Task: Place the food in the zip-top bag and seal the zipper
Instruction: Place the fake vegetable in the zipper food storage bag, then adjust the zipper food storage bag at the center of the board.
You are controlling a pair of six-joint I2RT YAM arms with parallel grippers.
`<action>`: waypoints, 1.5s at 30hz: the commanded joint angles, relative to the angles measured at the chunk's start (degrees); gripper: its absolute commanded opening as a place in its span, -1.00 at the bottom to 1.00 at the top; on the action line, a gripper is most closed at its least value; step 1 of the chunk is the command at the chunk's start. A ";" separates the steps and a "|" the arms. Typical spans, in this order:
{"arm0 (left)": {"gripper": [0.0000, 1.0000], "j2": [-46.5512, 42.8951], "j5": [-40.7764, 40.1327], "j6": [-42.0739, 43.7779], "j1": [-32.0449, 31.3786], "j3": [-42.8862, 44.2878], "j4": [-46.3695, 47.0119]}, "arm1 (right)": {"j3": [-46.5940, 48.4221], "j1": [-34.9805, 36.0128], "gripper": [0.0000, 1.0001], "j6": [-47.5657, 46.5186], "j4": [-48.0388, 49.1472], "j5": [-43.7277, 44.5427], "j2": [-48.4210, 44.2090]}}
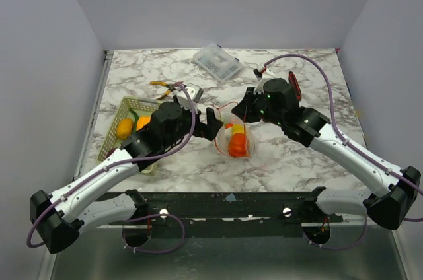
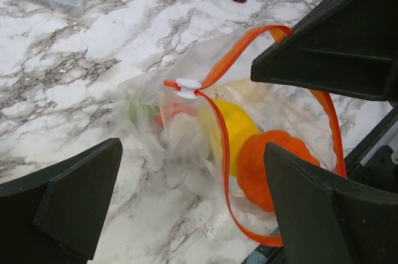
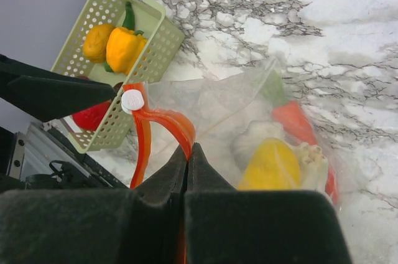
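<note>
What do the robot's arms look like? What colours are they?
The left arm and right arm are white tubes joined by chunky black joints. A purple cable loops along each. The left gripper and right gripper are black, with two pointy wedge fingers each.

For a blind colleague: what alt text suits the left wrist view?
A clear zip-top bag holding a lemon and an orange pumpkin lies on a marble table, its red-orange zipper open. The open left gripper frames it; the right gripper grips the zipper.
</note>
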 commanded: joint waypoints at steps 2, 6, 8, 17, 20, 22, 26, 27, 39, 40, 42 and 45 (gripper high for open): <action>0.82 -4.24 1.30 -7.48 -0.21 -1.12 -5.44 | 0.87 0.31 -0.99 0.60 1.78 -0.21 0.00; 0.61 -4.30 10.18 -14.31 -0.14 -4.23 -4.35 | 0.86 0.31 -0.99 0.73 1.89 -0.63 -0.20; 0.65 -3.44 14.47 -17.11 -0.17 -5.51 -2.47 | 0.99 0.32 -0.99 0.70 1.78 -0.69 -0.30; 0.05 0.51 17.50 -18.56 -0.17 -6.09 -2.34 | 0.98 0.29 -0.99 0.68 1.29 -0.33 -1.01; -0.45 1.70 20.18 -17.85 -0.17 -4.63 -2.59 | 0.87 0.32 -0.99 0.64 0.95 0.50 -1.38; -0.74 1.81 23.45 -18.03 -0.15 -3.68 -2.17 | 2.07 0.24 -0.99 -0.26 -1.16 3.08 -1.04; -1.00 0.92 32.26 -23.49 -0.20 -1.64 0.19 | 11.25 0.32 -0.99 -2.84 -12.49 11.58 1.91; -1.00 0.64 34.77 -25.56 -0.19 -1.26 1.51 | 14.23 0.31 -1.00 -3.43 -15.59 13.03 3.01; -1.00 1.74 36.22 -47.46 0.55 -6.30 5.19 | 26.44 0.39 -0.99 -8.48 -18.07 16.93 18.64; -1.00 1.78 35.43 -47.77 0.77 -7.03 4.80 | 25.94 0.31 -0.99 -8.77 -17.33 17.95 20.53; -1.00 1.42 33.19 -48.03 1.68 -8.70 3.27 | 25.41 0.15 -0.99 -10.17 -15.76 18.97 23.67; -1.00 -0.07 29.95 -46.66 3.15 -10.33 0.45 | 27.90 0.20 -0.99 -10.59 -17.37 18.57 27.38</action>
